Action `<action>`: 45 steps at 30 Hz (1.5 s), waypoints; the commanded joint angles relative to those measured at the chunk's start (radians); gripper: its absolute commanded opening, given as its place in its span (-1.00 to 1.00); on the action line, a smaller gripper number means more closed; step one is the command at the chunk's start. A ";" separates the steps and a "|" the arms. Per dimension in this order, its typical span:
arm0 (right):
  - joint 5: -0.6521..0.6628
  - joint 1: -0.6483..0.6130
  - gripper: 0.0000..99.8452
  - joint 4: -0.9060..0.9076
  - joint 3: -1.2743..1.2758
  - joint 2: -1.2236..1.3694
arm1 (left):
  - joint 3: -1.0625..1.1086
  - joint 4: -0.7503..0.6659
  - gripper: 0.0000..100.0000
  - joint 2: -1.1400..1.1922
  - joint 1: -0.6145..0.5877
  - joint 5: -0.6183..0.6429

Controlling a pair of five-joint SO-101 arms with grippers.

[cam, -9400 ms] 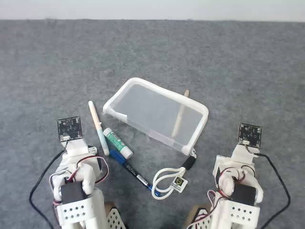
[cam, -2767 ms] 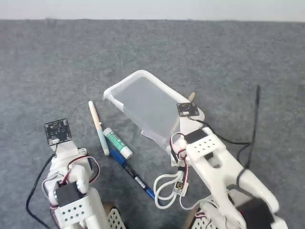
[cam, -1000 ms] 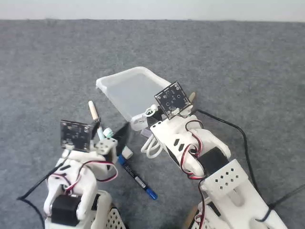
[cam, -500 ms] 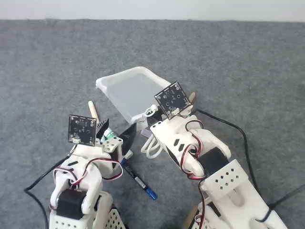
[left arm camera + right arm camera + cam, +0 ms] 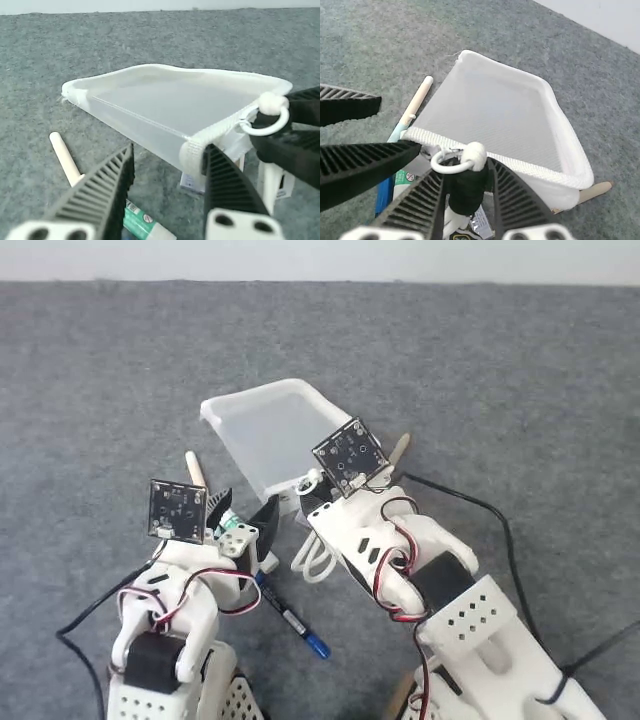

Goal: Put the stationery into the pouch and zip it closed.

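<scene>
The translucent white pouch (image 5: 268, 428) lies on the grey mat, one corner lifted. My right gripper (image 5: 466, 172) is shut on its black zipper pull (image 5: 465, 187), just below the white ring (image 5: 448, 161); in the high view that gripper (image 5: 306, 490) sits at the pouch's near corner. My left gripper (image 5: 169, 152) is open, its fingers on either side of the pouch corner (image 5: 192, 150) without touching it. A cream-capped pen (image 5: 195, 472), a green glue stick (image 5: 142, 225) and a blue pen (image 5: 292, 622) lie beside the left arm. A wooden stick (image 5: 401, 447) pokes out from under the pouch.
A white cord loop (image 5: 315, 555) with a tag trails from the zipper pull under the right arm. A black cable (image 5: 480, 515) runs over the mat to the right. Open grey mat lies beyond the pouch, up to the pale wall (image 5: 320, 258).
My left arm has come forward with its open gripper up to the pouch corner. The right gripper, shut on the zipper pull, has moved well to the left and up, and the pouch turned with it.
</scene>
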 commanded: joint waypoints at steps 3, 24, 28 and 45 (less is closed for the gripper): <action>-0.011 -0.005 -0.99 0.004 -0.017 -0.042 | 0.022 -0.032 -0.59 0.003 -0.006 0.009; -0.003 0.081 -0.99 0.051 -0.017 -0.033 | 0.018 -0.081 -0.97 -0.002 -0.170 -0.153; -0.003 0.127 -0.99 0.051 -0.017 -0.038 | -0.004 -0.075 -0.97 0.002 -0.218 -0.153; 0.054 0.182 -0.99 0.259 -0.133 -0.031 | -0.025 -0.061 -0.97 -0.002 -0.354 -0.157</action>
